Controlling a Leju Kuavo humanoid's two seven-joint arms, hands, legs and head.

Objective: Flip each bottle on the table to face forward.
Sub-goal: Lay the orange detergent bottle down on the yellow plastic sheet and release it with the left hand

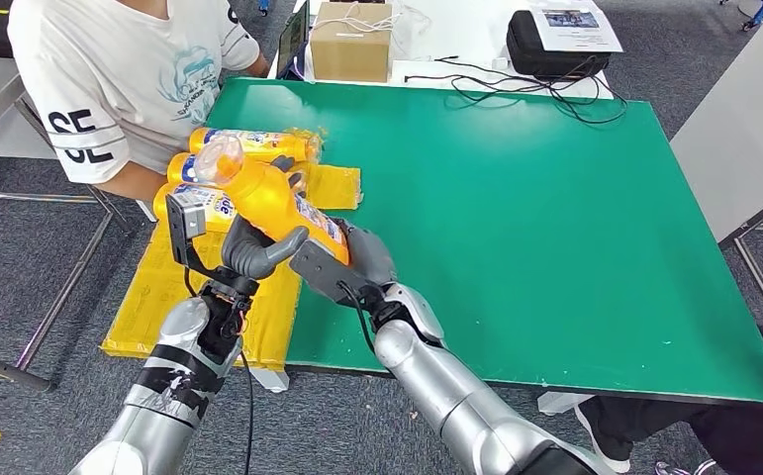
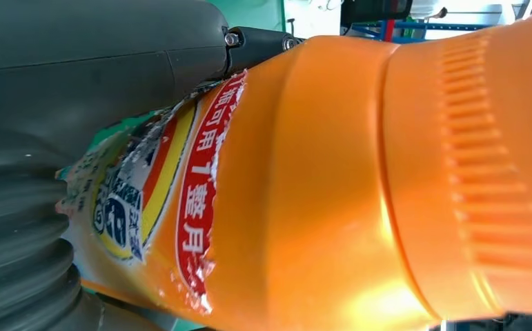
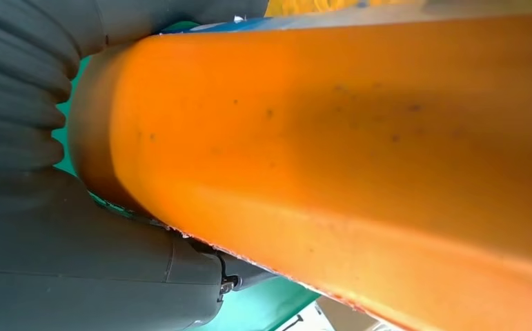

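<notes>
Beyond the far left corner of the green table (image 1: pixel 555 247) I see a person in a white T-shirt (image 1: pixel 125 74) sitting just beside its edge. A cardboard box (image 1: pixel 351 40) stands on a white surface past the far edge, with a black bag (image 1: pixel 553 49) further right, a printed sheet (image 1: pixel 577 28) lying on it. Black cables (image 1: pixel 516 87) trail from there over the table's far edge. Grey carpet (image 1: pixel 21 257) covers the floor.

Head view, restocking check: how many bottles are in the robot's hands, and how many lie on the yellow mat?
Orange bottle held by left hand and right hand: 1
Yellow bottles lying on the yellow mat: 3 ()
Total: 4
</notes>
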